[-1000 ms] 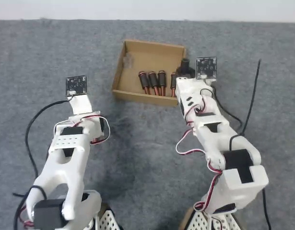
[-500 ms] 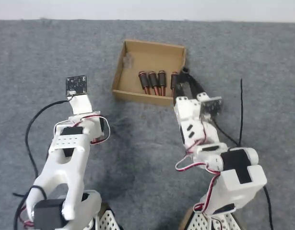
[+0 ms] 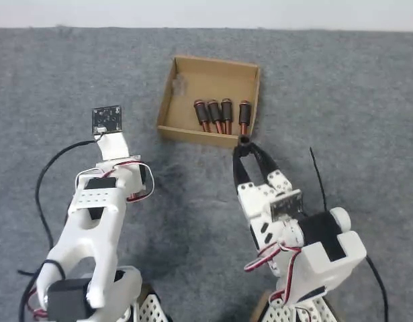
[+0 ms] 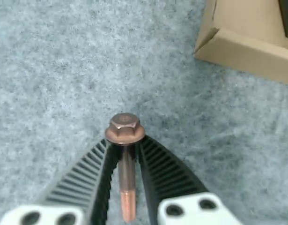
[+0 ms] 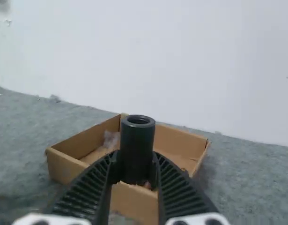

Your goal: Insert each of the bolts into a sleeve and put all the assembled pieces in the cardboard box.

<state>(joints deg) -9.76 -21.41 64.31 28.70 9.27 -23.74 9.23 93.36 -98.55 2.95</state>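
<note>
My left gripper (image 4: pixel 126 140) is shut on a copper bolt (image 4: pixel 125 129), gripped by its shank with the hex head sticking out past the fingertips, over grey carpet near a corner of the cardboard box (image 4: pixel 247 44). My right gripper (image 5: pixel 135 161) is shut on a black sleeve (image 5: pixel 137 140), held upright with its open bore showing. In the high view the right gripper (image 3: pixel 245 143) holds the sleeve (image 3: pixel 244 140) just in front of the box's near wall. The cardboard box (image 3: pixel 167 100) holds several assembled pieces (image 3: pixel 223 115) lying side by side.
The table is covered in grey carpet (image 3: pixel 193 201). The left arm (image 3: pixel 99 201) stands to the left of the box, its wrist camera board (image 3: pixel 107 119) raised. A black cable (image 3: pixel 319 181) trails at the right arm. A white wall (image 5: pixel 181 56) rises behind the box.
The right arm has drawn back from beside the box toward the table's front, carrying the black sleeve, and its wrist has turned. The left arm has not moved.
</note>
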